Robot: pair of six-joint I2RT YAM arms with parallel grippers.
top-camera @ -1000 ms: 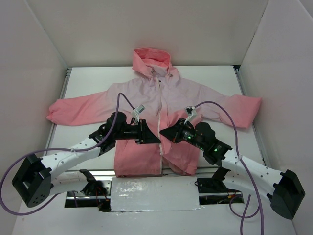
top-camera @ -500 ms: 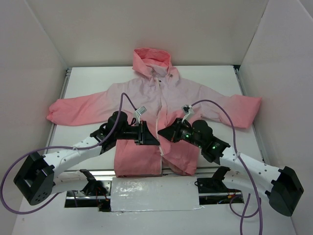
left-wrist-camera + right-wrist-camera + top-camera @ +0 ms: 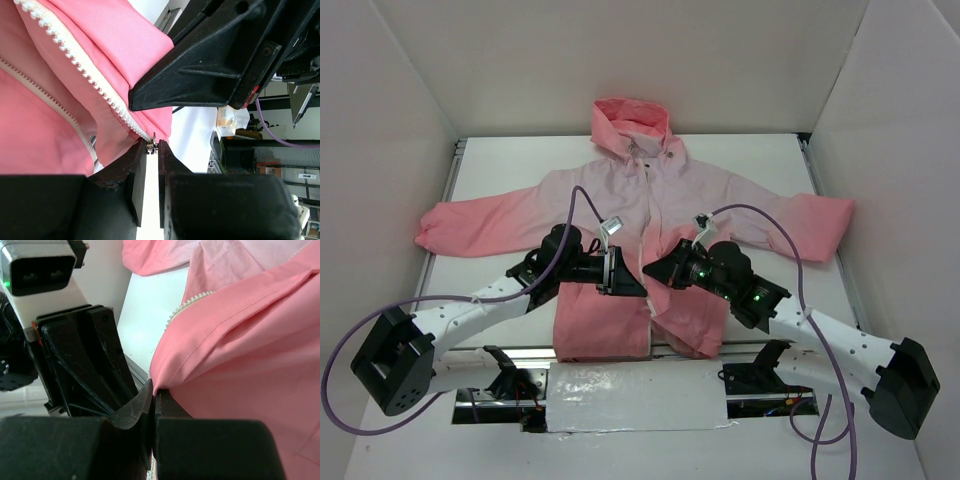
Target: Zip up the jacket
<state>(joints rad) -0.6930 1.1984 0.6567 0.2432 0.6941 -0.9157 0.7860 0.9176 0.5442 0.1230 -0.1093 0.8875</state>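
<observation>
Jacket lies face up on the white bench, with its hood at the far side, its hem at the near edge and a sleeve stretched out to each side. The left sleeve is coral pink and lies flat on the bench.

Above the left front panel, the left end effector reaches in over the lower front. In its wrist view, the left end effector has its fingers drawn almost together. They pinch a small metal piece at the near end of the zipper, whose pale teeth run up the edge of the pink cloth.

Close beside it, tip nearly to tip, is the right end effector. Its own camera shows its fingers pressed together on a folded edge of coral fabric (no gap shows between them). That right front panel is lifted and rumpled, so the lower front stands open.

Farther right, the right sleeve lies flat toward the right wall.
</observation>
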